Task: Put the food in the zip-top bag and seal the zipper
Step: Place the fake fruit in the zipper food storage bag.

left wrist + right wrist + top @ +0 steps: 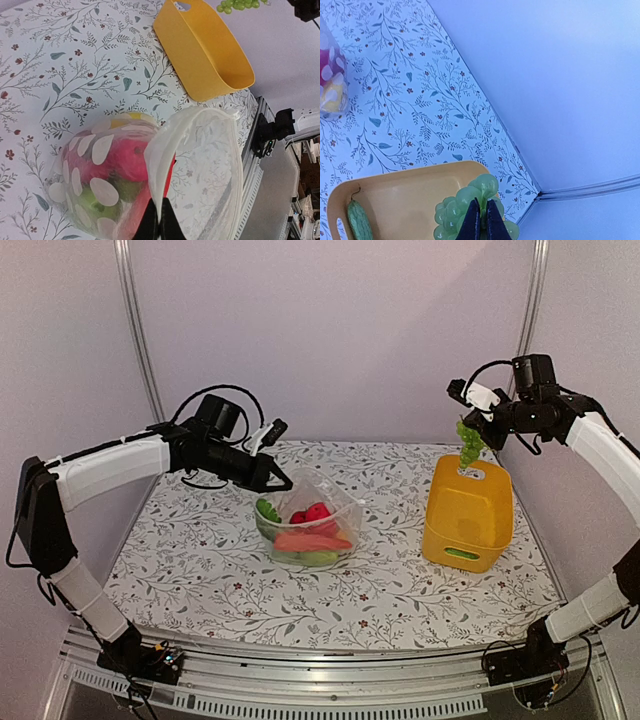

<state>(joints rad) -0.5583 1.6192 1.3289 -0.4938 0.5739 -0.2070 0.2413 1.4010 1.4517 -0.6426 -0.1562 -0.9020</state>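
The zip-top bag (308, 525) stands mid-table, mouth held up and gaping. Inside it are red round fruits (315, 513), a carrot (310, 540) and long green vegetables (268, 510). My left gripper (285, 483) is shut on the bag's upper mouth edge; in the left wrist view the tips (160, 217) pinch the plastic beside the zipper rim (239, 170). At the right, my right gripper (478, 425) is shut on the stem of the green grapes (469, 442). The bunch hangs in the air over the far end of the yellow bin (470, 510). The right wrist view shows the grapes (470, 205) round my closed tips (481, 220).
A long green vegetable (359, 220) lies in the yellow bin (405, 195). The floral cloth (200, 580) covers the table. Walls close in the back and both sides. A metal rail (330, 695) runs along the near edge.
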